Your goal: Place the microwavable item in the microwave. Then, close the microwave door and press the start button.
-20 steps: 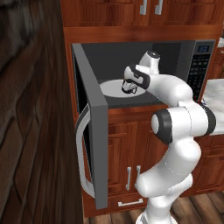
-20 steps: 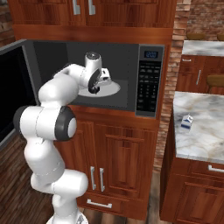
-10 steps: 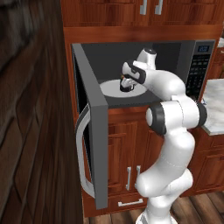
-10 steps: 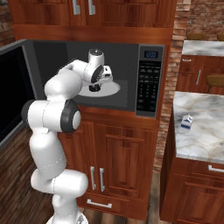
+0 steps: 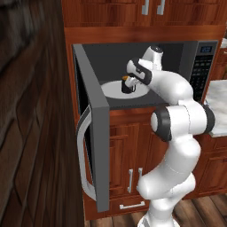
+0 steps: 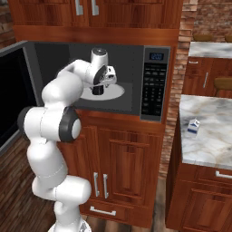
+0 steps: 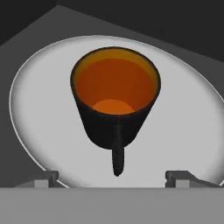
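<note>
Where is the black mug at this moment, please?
The mug stands upright on the white turntable inside the open microwave, handle towards the end effector, whose fingers sit apart on either side, not touching it.

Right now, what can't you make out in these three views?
- Mug base contact with the turntable: hidden by the mug's own body in the hand view.
- Keypad labels, so which is the start button: too small in both base views.
- Gripper finger pads: cut off at the bottom of the hand view; tips stand apart, off the mug.
- Microwave door window side: faces away in the left base view, cropped in the right.
</note>
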Robot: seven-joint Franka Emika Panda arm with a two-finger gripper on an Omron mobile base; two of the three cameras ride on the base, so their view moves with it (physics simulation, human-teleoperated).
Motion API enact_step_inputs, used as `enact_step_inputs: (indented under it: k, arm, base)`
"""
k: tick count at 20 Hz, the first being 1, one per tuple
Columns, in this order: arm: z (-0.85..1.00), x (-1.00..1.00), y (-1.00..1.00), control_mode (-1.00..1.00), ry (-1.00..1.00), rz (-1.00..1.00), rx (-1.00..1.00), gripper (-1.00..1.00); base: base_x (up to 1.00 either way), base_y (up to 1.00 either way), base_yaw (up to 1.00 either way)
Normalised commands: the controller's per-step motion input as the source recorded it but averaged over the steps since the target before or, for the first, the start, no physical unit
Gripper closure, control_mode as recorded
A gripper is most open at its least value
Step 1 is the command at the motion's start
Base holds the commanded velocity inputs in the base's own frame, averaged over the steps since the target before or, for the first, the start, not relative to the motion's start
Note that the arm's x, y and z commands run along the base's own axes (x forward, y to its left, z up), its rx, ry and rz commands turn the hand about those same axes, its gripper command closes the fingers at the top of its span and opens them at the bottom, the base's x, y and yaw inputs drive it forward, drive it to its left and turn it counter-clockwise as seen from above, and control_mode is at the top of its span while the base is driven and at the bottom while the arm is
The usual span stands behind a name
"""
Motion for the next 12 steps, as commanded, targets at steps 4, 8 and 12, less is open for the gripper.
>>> enact_step_inputs:
  k: [4, 8, 12]
  arm:
    - [-0.08, -0.92, 0.0, -1.0, -0.18, 0.0, 0.0, -1.0]
    - [-0.31, -1.0, 0.0, -1.0, -0.26, 0.0, 0.0, -1.0]
    - [-0.08, -0.74, -0.09, -1.0, -0.21, 0.0, 0.0, -1.0]
  base:
    - [0.0, 0.0, 0.0]
    - [0.0, 0.0, 0.0]
    - [0.0, 0.0, 0.0]
